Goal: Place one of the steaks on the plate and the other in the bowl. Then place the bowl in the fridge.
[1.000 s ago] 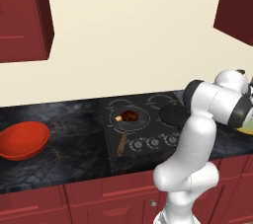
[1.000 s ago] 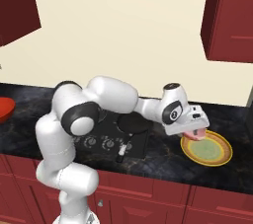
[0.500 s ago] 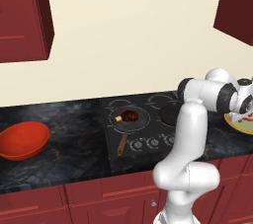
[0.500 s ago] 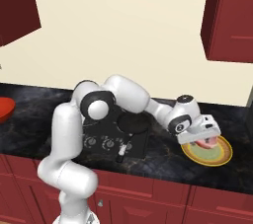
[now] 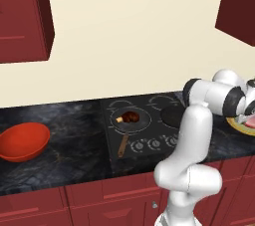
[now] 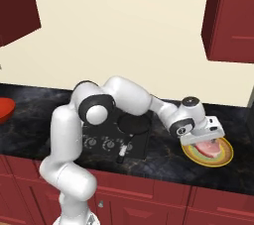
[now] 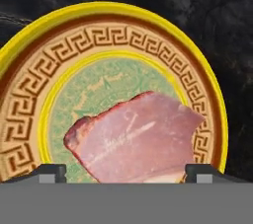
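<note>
The pale pink steak (image 7: 133, 139) lies flat on the yellow plate (image 7: 123, 35), at the counter's right end. My gripper (image 7: 126, 172) hovers just over it, open, its fingertips (image 7: 52, 171) standing wide on either side of the meat. From the right base view the gripper (image 6: 204, 137) sits above the pink steak (image 6: 207, 148) and the plate (image 6: 224, 154). The dark brown steak (image 5: 129, 117) rests in a black frying pan (image 5: 140, 122) on the stove. Far to the left stands the orange-red bowl (image 5: 22, 141). The fridge is out of view.
The black stove (image 5: 149, 135) has a row of knobs along its front. A second dark pan (image 6: 134, 124) sits on a burner beneath my forearm. Red cabinets hang at the upper left and upper right.
The arm has reached further right and down to the plate. The fingers have spread apart, and the pink steak now lies on the plate.
</note>
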Controlling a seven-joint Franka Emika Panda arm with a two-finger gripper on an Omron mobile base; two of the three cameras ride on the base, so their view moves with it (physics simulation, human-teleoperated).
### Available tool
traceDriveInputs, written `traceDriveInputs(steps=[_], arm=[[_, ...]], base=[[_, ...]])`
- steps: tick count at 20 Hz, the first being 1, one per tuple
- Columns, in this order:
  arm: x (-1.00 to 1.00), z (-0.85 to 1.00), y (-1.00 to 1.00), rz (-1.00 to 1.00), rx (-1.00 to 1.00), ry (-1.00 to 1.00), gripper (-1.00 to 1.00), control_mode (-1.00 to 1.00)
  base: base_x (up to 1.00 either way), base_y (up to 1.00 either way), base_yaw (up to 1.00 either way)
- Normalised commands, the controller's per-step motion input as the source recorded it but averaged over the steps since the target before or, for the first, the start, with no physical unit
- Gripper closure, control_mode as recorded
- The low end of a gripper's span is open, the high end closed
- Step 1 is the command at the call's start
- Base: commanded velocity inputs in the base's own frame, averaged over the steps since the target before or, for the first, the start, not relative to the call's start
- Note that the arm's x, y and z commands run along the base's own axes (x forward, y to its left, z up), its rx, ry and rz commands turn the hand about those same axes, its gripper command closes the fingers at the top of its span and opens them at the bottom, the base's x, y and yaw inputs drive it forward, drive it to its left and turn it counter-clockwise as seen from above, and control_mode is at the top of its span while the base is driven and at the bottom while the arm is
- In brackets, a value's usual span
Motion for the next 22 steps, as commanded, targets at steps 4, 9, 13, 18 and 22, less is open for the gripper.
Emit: traceDriveInputs(steps=[4, 9, 13, 18, 22], arm=[[-0.51, 0.3, 0.8, 0.03, -0.22, -0.15, -1.0, -1.0], [-0.72, 0.96, 0.8, 0.0, -0.2, -0.19, -1.0, -1.0], [-0.65, 1.0, 0.69, 0.0, -0.02, -0.09, -1.0, -1.0], [-0.51, 1.0, 0.19, 0.0, 0.04, 0.0, -1.0, -1.0], [-0.44, 1.0, 0.04, 0.0, 0.22, 0.03, -1.0, -1.0]], base=[[0.0, 0.0, 0.0], [0.0, 0.0, 0.0], [0.0, 0.0, 0.0], [0.0, 0.0, 0.0], [0.0, 0.0, 0.0]])
